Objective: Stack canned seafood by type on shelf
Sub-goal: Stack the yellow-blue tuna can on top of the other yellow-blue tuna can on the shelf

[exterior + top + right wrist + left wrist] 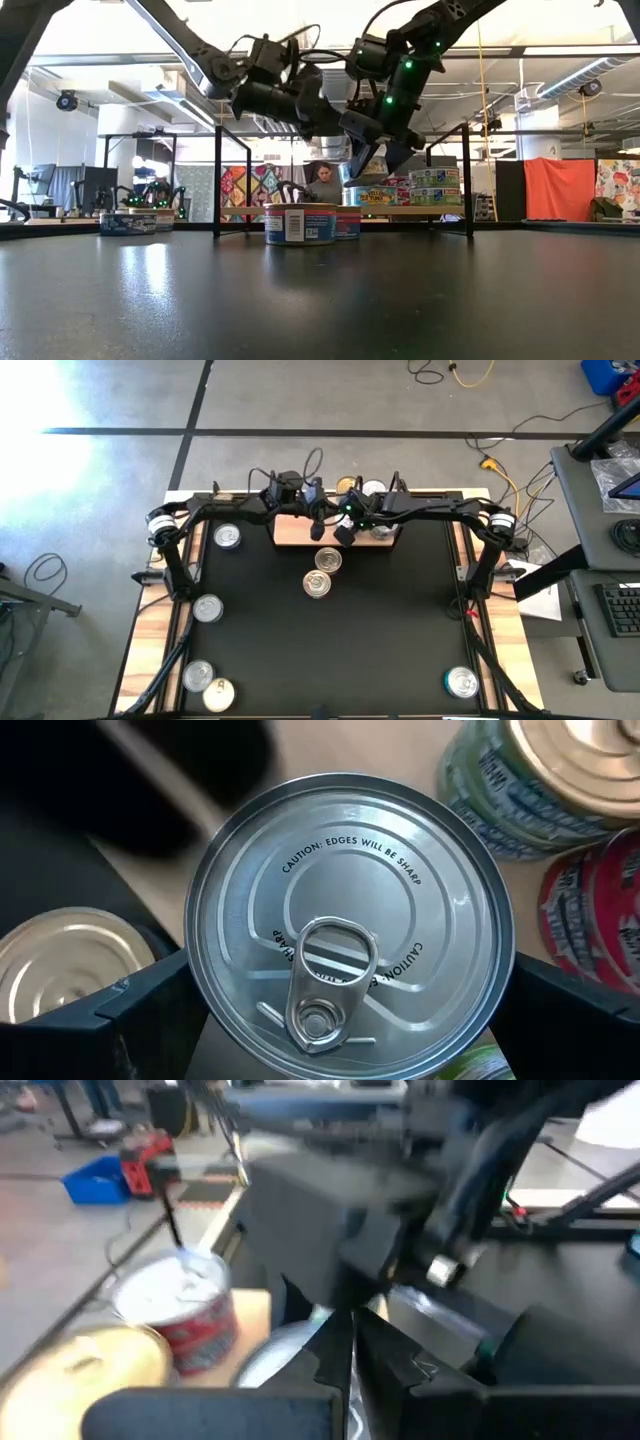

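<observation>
Right pincer [372,168] over the small light-wood shelf with black wire posts [290,532], spread wide, dark fingers [140,1020] flanking a round silver pull-tab tin [350,920]. Real grip or not: cannot tell. Tin sits above the shelf board, on another tin whose green label edge shows under it. Just beside it on the shelf: gold-lidded tin with pale green label [540,770] and red-labelled tin [600,910].

Left pincer [316,532] also over the shelf, just beside the right one, fingers pressed fully together, nothing between them. Red-labelled silver tin [185,1305] and gold-lidded tin [85,1370] on the wood close to it.

Rest of the canned seafood, relative to the shelf:
- two gold-lidded tins [327,559] touching each other on the black table [400,620], just in front of the shelf
- one silver tin [227,537] beside the shelf's left end
- one silver tin [207,608] further out, front-left
- silver tin [197,676] and gold tin [219,695] well apart from the shelf, near front-left corner
- one silver tin [462,682] well apart, front-right corner
</observation>
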`<move>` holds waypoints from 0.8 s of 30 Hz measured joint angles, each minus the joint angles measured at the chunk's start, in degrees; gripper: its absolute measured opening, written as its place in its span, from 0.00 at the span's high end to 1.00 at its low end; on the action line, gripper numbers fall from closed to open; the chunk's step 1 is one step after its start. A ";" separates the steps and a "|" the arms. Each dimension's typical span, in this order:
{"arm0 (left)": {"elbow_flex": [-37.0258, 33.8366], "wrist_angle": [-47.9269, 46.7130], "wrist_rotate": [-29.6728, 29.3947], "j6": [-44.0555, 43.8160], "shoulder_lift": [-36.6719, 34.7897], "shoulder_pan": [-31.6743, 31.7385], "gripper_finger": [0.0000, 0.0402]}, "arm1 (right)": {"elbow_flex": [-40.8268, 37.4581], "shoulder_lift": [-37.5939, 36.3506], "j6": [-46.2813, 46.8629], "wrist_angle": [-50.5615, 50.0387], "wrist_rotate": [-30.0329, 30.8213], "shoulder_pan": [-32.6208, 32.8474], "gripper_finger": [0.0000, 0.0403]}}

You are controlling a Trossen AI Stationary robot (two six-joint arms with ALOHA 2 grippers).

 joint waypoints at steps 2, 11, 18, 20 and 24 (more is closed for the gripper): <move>0.00 0.13 0.00 -0.05 1.36 0.01 1.00 | -0.11 0.13 0.12 -0.88 0.04 0.01 0.01; 0.42 1.19 -0.13 0.13 2.71 0.03 1.00 | 1.38 -0.53 1.22 -3.43 1.53 -0.01 0.01; 0.34 1.07 -0.17 0.13 2.71 -0.55 1.00 | 1.11 0.52 1.56 -3.91 1.96 -0.38 0.01; 0.31 1.06 -0.47 0.17 2.71 -0.95 1.00 | 1.10 1.05 1.68 -3.43 2.01 -0.40 0.01; 0.31 1.06 -4.64 2.17 3.42 -1.74 1.00 | 1.06 1.33 2.00 -3.14 2.01 -0.40 0.01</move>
